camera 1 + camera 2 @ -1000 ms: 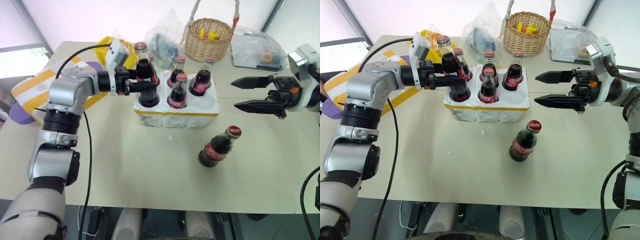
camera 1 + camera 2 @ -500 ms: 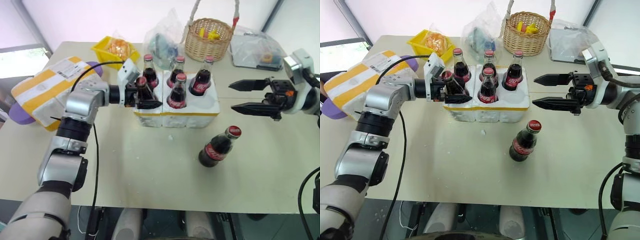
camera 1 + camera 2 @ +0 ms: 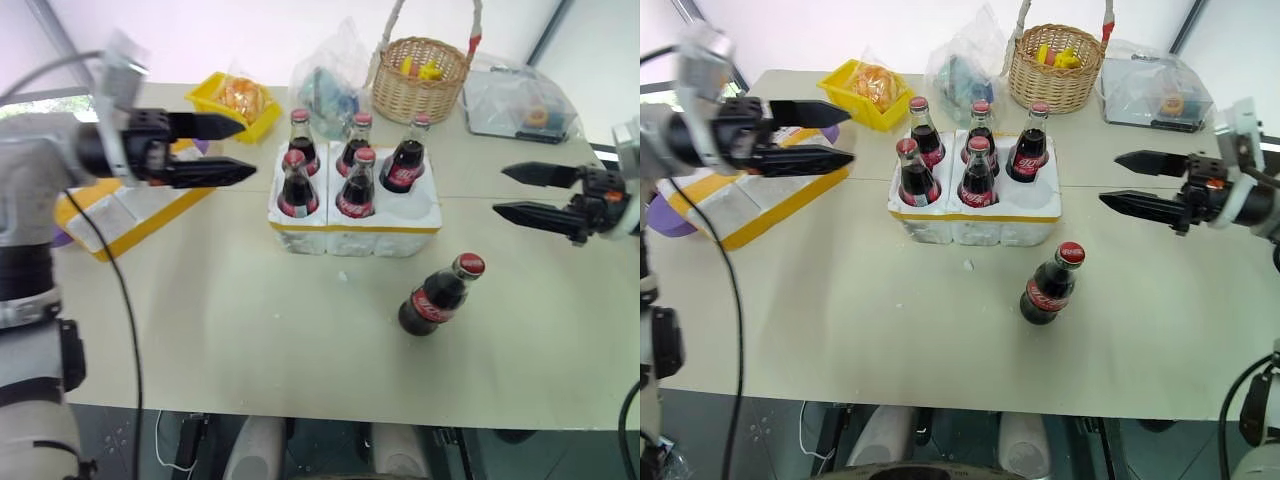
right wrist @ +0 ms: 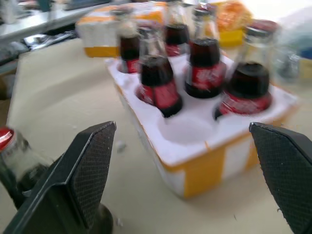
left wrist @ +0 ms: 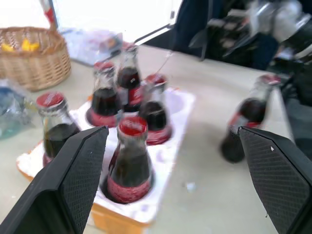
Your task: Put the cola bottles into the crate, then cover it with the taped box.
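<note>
At far left the taped box lies on the surface, partly screened by the left end effector, whose fingers are seen spread wide with nothing between them, held above the box and well left of the crate. Risk noted: when the box is later lifted as a cover, its bulk and smooth tape may let it slip or tilt, and bottle necks standing proud of the wells could be struck. In the centre the crate holds five cola bottles; the near right well is seen empty. One cola bottle stands alone on the surface, just near of the crate's right corner. Judged the next target; a tall, narrow glass body is easily toppled by a grazing finger and could roll toward the near edge. At right, the right end effector is held level, fingers apart and empty, right of the crate and farther back than the lone bottle. A misaligned descent into the well could catch the foam rim and shift the light crate.
</note>
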Robot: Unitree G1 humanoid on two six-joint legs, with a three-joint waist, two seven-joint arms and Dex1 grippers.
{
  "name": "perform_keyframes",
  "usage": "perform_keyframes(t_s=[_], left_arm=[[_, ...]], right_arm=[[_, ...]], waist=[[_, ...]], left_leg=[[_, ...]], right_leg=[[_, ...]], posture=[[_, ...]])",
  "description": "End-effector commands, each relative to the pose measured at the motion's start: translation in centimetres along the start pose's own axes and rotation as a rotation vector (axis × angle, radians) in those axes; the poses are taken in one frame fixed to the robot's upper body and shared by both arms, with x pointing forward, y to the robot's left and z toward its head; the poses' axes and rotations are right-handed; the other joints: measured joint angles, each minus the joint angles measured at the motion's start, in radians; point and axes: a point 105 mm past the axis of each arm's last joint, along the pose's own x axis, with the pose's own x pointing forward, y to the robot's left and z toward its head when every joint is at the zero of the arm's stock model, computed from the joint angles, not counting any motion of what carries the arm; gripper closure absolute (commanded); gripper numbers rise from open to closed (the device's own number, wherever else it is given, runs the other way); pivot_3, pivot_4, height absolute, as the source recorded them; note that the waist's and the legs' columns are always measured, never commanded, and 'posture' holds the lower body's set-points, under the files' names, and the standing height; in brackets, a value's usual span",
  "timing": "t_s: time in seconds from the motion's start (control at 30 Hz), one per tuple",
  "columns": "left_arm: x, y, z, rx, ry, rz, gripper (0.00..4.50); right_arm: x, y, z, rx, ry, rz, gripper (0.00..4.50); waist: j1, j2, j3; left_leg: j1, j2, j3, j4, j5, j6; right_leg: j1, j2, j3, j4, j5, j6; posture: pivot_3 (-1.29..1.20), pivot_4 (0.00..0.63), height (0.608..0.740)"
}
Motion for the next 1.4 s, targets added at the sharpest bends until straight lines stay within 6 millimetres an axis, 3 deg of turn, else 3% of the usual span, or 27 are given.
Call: perform_keyframes(t_s=[0.03, 0.23, 0.37, 0.57, 1.07, 1.4], left_arm=[[0.0, -2.9, 0.1, -0.011, 0.043, -0.139, 0.05], [0.8, -3.9, -2.8, -0.03, 0.138, -0.217, 0.05], [1.8, -3.9, -3.8, -0.01, 0.151, -0.241, 0.05], [2.7, -3.1, -4.6, 0.002, 0.145, -0.231, 0.05], [3.4, -2.0, -3.6, 0.06, 0.11, -0.19, 0.05], [3.8, -2.7, -3.5, 0.059, 0.116, -0.219, 0.05]], right_arm=[[-2.0, 0.8, 1.3, -0.082, -0.026, -0.037, 0.0], [-4.9, 3.2, -2.6, -0.003, 0.068, -0.054, 0.0], [-5.4, 5.7, -4.8, 0.032, 0.117, -0.048, 0.0], [-3.0, 8.6, -6.2, 0.073, 0.052, -0.05, 0.0], [2.3, 11.5, -9.0, 0.197, -0.027, 0.053, 0.0], [5.2, 10.4, -8.8, 0.213, -0.066, 0.084, 0.0]], waist=[[-0.002, 0.0, 0.0], [0.0, 0.0, 0.0], [0.002, 0.0, -0.001], [-0.003, 0.001, -0.001], [0.002, 0.0, -0.001], [0.001, 0.0, -0.001]], left_leg=[[0.0, 0.0, 0.0, 0.0, 0.0, 0.0], [0.001, 0.001, 0.0, -0.001, 0.0, 0.0], [0.001, 0.001, 0.0, 0.0, 0.0, 0.0], [0.002, 0.003, 0.0, 0.0, 0.0, 0.0], [0.001, 0.002, -0.001, 0.0, 0.0, 0.001], [0.001, 0.002, -0.001, 0.0, 0.0, 0.001]], right_leg=[[0.0, 0.0, 0.0, 0.0, 0.0, 0.0], [0.001, 0.0, 0.0, 0.0, 0.0, 0.0], [0.002, 0.0, 0.0, -0.002, 0.0, 0.0], [0.002, 0.001, 0.0, -0.001, 0.0, -0.001], [0.002, 0.001, 0.0, -0.002, 0.0, -0.001], [0.002, 0.001, 0.0, -0.002, 0.0, -0.001]], posture=[[0.0, 0.15, 0.737], [0.0, 0.15, 0.737], [0.0, 0.15, 0.737], [0.0, 0.15, 0.737], [0.0, 0.15, 0.737], [0.0, 0.15, 0.737]])
